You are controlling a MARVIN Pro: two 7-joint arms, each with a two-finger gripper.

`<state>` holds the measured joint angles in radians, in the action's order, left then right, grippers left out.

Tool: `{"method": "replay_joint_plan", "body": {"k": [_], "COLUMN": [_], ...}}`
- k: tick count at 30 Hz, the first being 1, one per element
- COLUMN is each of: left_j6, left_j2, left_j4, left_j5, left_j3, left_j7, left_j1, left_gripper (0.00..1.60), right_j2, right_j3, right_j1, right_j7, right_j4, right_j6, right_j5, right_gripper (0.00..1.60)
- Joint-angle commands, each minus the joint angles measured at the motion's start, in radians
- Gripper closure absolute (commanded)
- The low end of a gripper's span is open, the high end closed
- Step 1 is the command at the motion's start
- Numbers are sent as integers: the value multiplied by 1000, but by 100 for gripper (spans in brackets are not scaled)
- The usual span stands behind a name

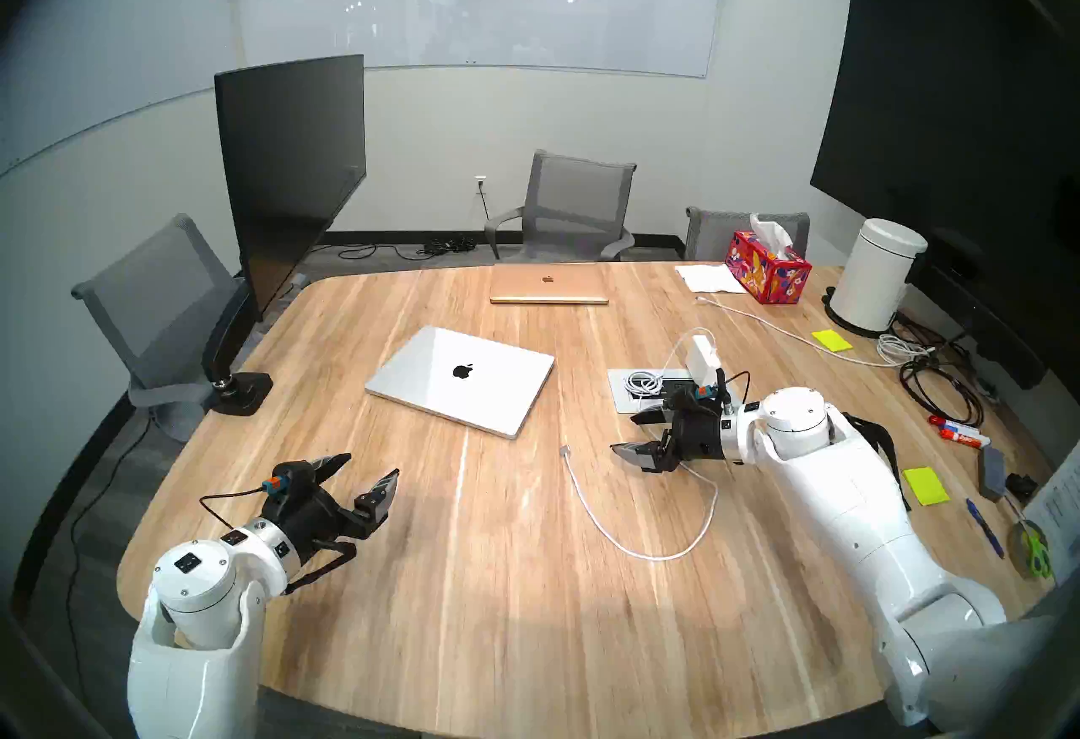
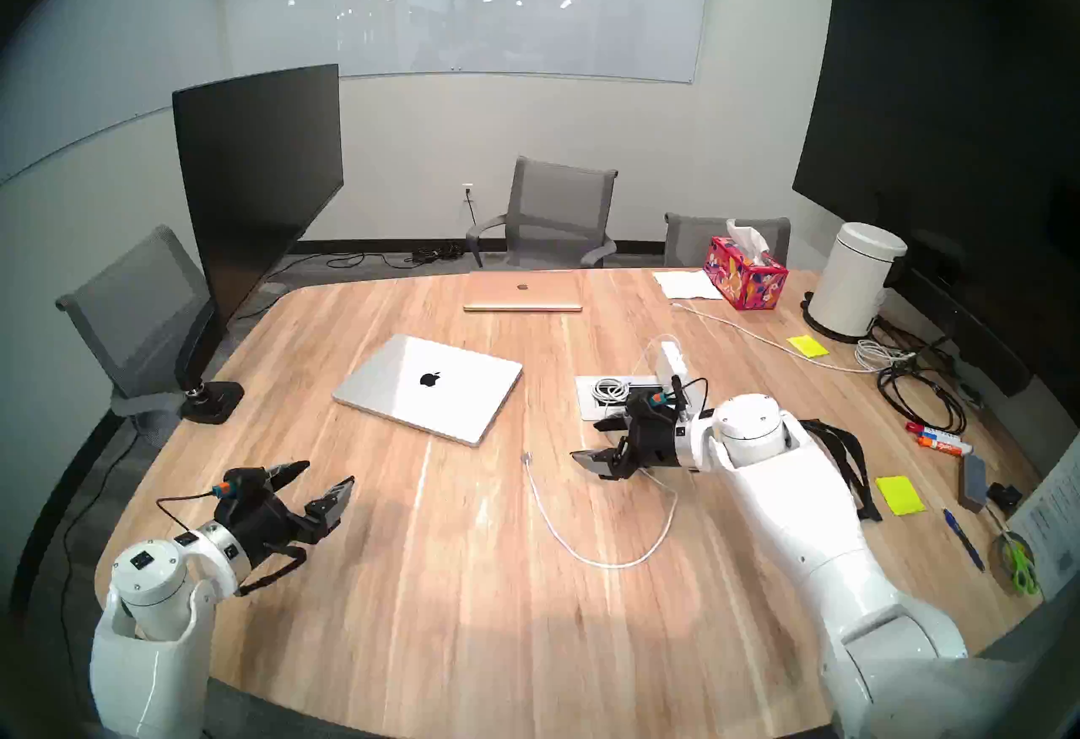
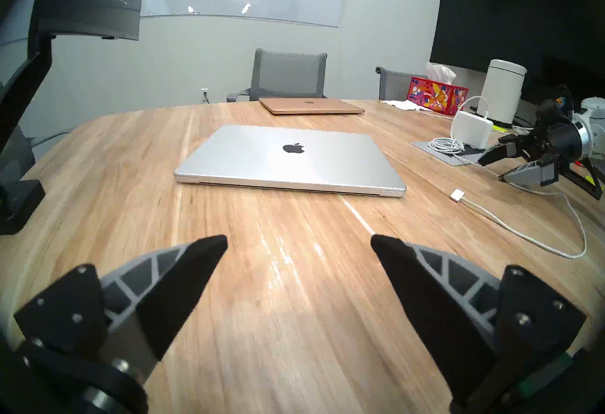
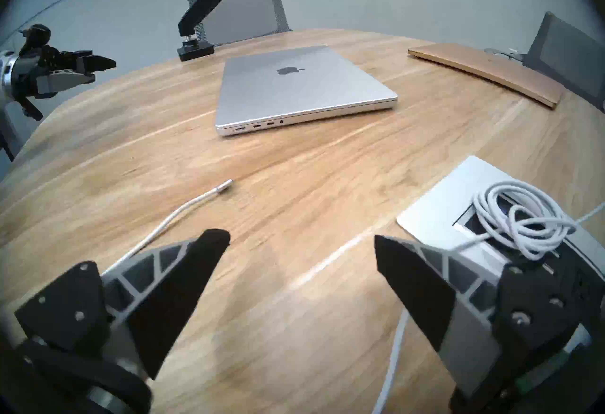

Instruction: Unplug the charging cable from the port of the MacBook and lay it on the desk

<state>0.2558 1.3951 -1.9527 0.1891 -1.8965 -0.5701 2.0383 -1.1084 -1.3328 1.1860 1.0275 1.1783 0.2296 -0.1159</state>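
The silver MacBook [image 1: 461,378] lies shut on the light-wood desk [image 1: 497,603]. In the right wrist view its side ports [image 4: 262,125] are empty. The charging cable's plug [image 1: 565,449] lies flat on the desk, apart from the MacBook's near right corner; it also shows in the right wrist view [image 4: 224,187]. The cable loops toward me and back under my right arm to the white power brick [image 1: 701,360]. My right gripper [image 1: 623,434] is open and empty, just right of the plug. My left gripper [image 1: 372,464] is open and empty at the near left.
A grey outlet plate [image 1: 622,398] holds coiled white cable beside the brick. A gold laptop [image 1: 548,284], tissue box [image 1: 765,267] and white canister [image 1: 871,276] stand at the back. Another white cable [image 1: 789,331], black cables [image 1: 935,387], markers and sticky notes lie right. A monitor base [image 1: 239,390] stands left.
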Motion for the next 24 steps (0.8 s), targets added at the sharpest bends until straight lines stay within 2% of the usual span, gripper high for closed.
{"method": "replay_joint_plan", "body": {"k": [1,14,19,24], "left_j6": [-1,-1,-1,-1], "left_j2": [-2,-2,-2,-2], "left_j4": [-14,-14,-14,-14], "left_j5": [-2,-2,-2,-2], "left_j3": [-1,-2,-2,-2], "left_j7": [0,0,0,0], "left_j1": [-1,-1,-1,-1], "left_gripper": [0,0,0,0], "right_j2": [-2,-24,-40,-56], "right_j3": [-39,-138,-224,-282], "right_j1": [-7,9,54,92], "right_j7": [-2,-3,-24,-52], "right_j4": [51,121,175,225], "right_j6": [-1,17,63,95], "right_j5": [-34,-115,-180,-218], "right_gripper": [0,0,0,0]}}
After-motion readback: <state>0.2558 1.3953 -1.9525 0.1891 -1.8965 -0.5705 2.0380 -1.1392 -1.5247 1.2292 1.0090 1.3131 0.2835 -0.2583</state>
